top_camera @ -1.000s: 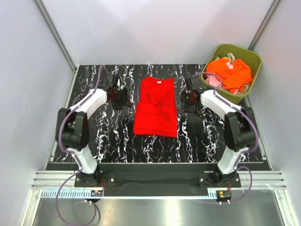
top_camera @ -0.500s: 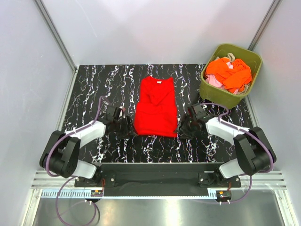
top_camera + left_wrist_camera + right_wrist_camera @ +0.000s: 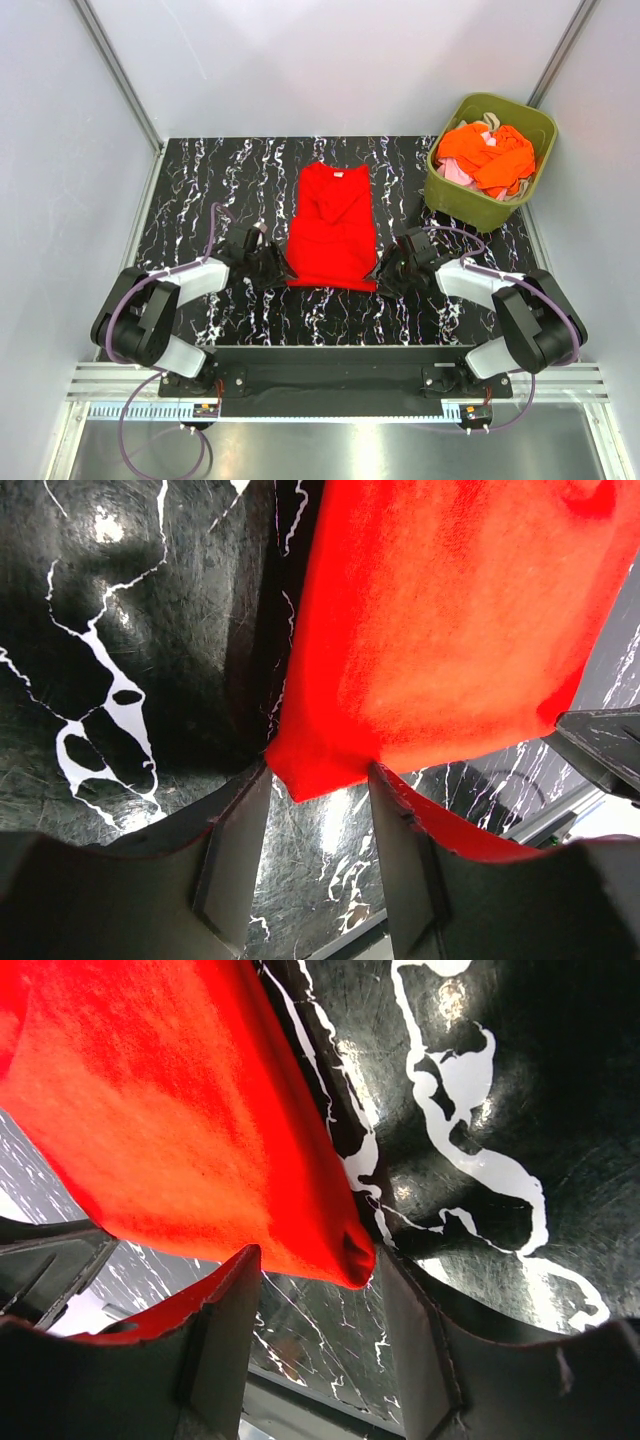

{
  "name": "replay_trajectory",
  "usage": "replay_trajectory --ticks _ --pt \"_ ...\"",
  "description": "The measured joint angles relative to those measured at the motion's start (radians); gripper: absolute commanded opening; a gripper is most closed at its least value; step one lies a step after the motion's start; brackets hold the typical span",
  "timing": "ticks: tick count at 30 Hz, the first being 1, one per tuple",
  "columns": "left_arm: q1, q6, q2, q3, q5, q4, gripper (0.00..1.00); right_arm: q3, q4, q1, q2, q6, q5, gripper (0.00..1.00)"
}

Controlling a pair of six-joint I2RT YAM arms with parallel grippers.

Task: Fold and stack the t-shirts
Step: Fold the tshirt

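Black tabletop point(image 3: 200, 180), white marble veining; glossy, glare patches in wrist views point(image 3: 120, 630) point(image 3: 480, 1080).
Olive-green plastic bin point(image 3: 466, 204) at far right corner of tabletop.
Pale grey wall panels point(image 3: 330, 60) on three sides.
Aluminium rail point(image 3: 100, 381) along near edge.

I read the top view as bright and evenly lit from above, shadows soft. In both wrist views the glossy table point(image 3: 130, 630) shows white glare spots, the red shirt point(image 3: 450, 610) saturates, and the near fingers point(image 3: 235, 850) sit dark and blurred.
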Motion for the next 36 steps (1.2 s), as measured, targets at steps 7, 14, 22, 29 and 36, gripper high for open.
replay_trajectory --ticks 7,14,22,29,36 --pt "-0.027 0.019 -0.027 0.009 -0.053 -0.051 0.53 -0.028 0.052 0.012 -0.006 0.024 0.01 0.53" --pt "-0.033 0.011 -0.047 -0.011 -0.068 -0.056 0.5 -0.066 0.06 0.022 -0.039 0.047 0.044 0.38" --pt "-0.035 -0.003 -0.041 -0.027 -0.065 -0.004 0.43 -0.081 0.064 0.023 -0.04 0.056 0.061 0.26" --pt "-0.04 -0.013 -0.003 -0.029 -0.055 0.042 0.0 -0.086 0.087 0.023 -0.029 0.053 0.06 0.0" --pt "-0.08 -0.006 -0.082 -0.035 -0.075 -0.023 0.0 -0.098 0.018 0.024 -0.124 0.035 0.07 0.0"
